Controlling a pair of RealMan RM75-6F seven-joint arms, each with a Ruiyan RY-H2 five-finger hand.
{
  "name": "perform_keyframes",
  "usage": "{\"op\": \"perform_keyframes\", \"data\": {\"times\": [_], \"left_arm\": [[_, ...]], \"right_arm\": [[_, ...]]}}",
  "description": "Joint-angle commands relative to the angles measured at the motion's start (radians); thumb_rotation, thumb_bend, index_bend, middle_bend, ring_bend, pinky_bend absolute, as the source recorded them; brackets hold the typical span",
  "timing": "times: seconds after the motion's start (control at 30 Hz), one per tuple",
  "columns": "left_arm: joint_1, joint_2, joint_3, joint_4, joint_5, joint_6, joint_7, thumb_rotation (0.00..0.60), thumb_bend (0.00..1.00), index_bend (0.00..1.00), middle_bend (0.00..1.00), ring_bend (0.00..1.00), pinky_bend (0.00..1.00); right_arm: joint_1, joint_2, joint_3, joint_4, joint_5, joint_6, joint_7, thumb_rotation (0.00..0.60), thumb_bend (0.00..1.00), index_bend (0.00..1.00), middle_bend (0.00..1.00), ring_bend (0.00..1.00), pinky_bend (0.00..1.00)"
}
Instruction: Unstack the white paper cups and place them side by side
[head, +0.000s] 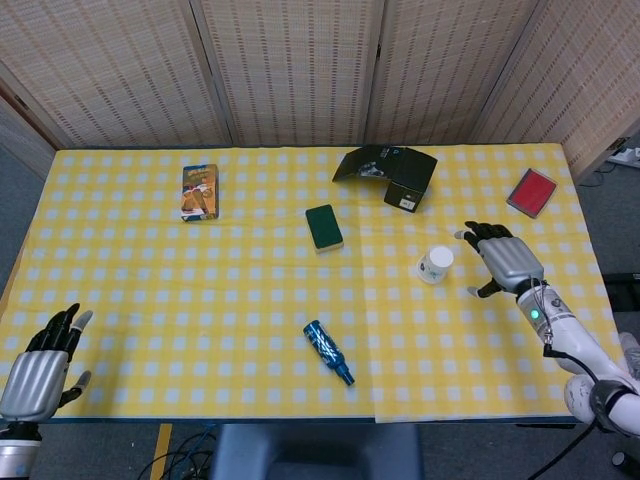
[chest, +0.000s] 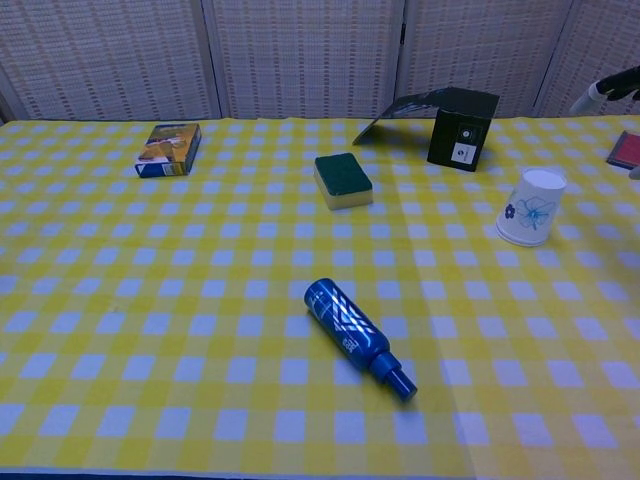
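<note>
The white paper cups (head: 435, 264) stand upside down as one stack on the right half of the table, with a blue flower print showing in the chest view (chest: 531, 206). My right hand (head: 501, 256) hovers just right of the stack, fingers spread and holding nothing; only a fingertip (chest: 600, 90) shows at the chest view's right edge. My left hand (head: 42, 359) lies open at the table's near left corner, far from the cups.
A blue bottle (head: 329, 352) lies on its side near the front middle. A green sponge (head: 324, 227) sits mid-table, a black box (head: 398, 174) behind the cups, a red card (head: 532, 191) far right, a small printed box (head: 200, 191) back left.
</note>
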Motion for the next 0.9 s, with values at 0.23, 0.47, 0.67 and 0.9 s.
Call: {"op": "perform_keyframes", "data": {"times": [0.23, 0.47, 0.67, 0.9], "left_arm": [[-0.007, -0.002, -0.003, 0.008, -0.014, -0.015, -0.003, 0.6, 0.32, 0.04, 0.0, 0.0, 0.23], [-0.013, -0.003, -0.007, 0.016, -0.028, -0.027, -0.008, 0.6, 0.32, 0.04, 0.0, 0.0, 0.23], [-0.015, -0.002, -0.006, 0.017, -0.031, -0.032, -0.012, 0.6, 0.32, 0.04, 0.0, 0.0, 0.23], [-0.02, -0.004, -0.006, 0.022, -0.038, -0.041, -0.012, 0.6, 0.32, 0.04, 0.0, 0.0, 0.23]], "right_arm": [[0.06, -0.082, -0.03, 0.117, 0.033, -0.05, 0.034, 0.6, 0.21, 0.14, 0.0, 0.0, 0.0], [0.089, -0.117, -0.043, 0.187, 0.043, -0.089, 0.073, 0.6, 0.21, 0.14, 0.0, 0.0, 0.0], [0.109, -0.148, -0.056, 0.238, 0.049, -0.113, 0.096, 0.6, 0.21, 0.14, 0.0, 0.0, 0.0], [0.134, -0.185, -0.061, 0.303, 0.054, -0.147, 0.13, 0.6, 0.21, 0.15, 0.0, 0.0, 0.0]]}}
